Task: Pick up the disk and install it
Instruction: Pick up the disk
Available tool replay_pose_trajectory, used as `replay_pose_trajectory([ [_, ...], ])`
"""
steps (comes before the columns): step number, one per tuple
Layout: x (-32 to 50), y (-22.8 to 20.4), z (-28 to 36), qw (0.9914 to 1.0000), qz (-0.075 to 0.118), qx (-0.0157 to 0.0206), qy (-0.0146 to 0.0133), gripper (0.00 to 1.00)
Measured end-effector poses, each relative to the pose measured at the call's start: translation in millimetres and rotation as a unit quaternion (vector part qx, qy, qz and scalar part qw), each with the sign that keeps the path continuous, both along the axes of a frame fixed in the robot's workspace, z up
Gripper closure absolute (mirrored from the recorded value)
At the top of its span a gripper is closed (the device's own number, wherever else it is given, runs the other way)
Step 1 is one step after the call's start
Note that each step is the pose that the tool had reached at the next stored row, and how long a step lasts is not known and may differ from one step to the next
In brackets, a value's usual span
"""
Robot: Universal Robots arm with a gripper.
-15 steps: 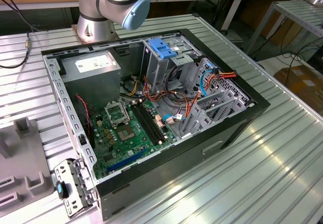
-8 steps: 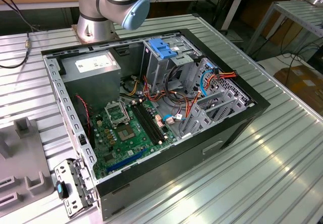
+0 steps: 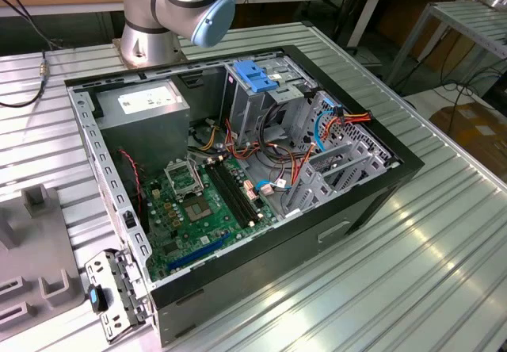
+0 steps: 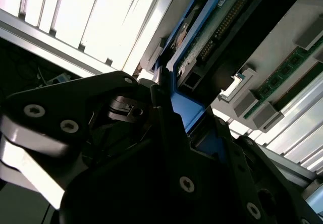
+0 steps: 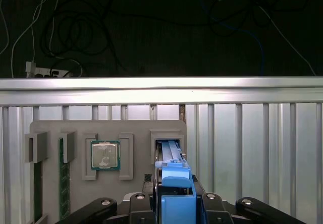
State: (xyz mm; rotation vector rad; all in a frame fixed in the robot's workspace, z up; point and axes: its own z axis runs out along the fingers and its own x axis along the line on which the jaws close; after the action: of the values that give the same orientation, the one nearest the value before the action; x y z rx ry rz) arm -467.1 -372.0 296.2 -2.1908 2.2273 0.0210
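The disk (image 5: pixel 168 150) stands on edge in a slot of a grey holder tray (image 5: pixel 136 128), its blue carrier and blue end tab (image 5: pixel 176 181) toward the camera. In the first wrist view my gripper (image 5: pixel 176 204) has its black fingers closed on either side of that blue tab. In the second wrist view the disk (image 4: pixel 214 30) shows its circuit-board side with a blue edge, and the gripper (image 4: pixel 177 108) clamps the blue tab. The open computer case (image 3: pixel 372 201) lies on the table in the exterior view, with its drive cage (image 3: pixel 261 102) at the back.
The tray also holds a processor chip (image 5: pixel 105 155) and memory sticks (image 5: pixel 62 183). In the exterior view the tray (image 3: pixel 32 265) lies at the left of the case. A grey power-supply box (image 3: pixel 146 106), a green motherboard (image 3: pixel 206 201) and cables sit inside the case. The arm's base (image 3: pixel 174 11) stands behind it.
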Motion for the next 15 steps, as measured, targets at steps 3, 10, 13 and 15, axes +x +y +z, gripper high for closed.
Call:
replay_pose_trajectory([
  [3, 0.0, 0.0, 1.3, 1.0, 0.0, -0.0001, 0.0001, 0.63],
  [10, 0.0, 0.0, 4.8, 1.0, 0.0, 0.0004, 0.0001, 0.63],
  [13, 0.0, 0.0, 4.3, 1.0, 0.0, 0.0003, 0.0002, 0.63],
  [15, 0.0, 0.0, 3.4, 1.0, 0.0, 0.0003, 0.0002, 0.63],
])
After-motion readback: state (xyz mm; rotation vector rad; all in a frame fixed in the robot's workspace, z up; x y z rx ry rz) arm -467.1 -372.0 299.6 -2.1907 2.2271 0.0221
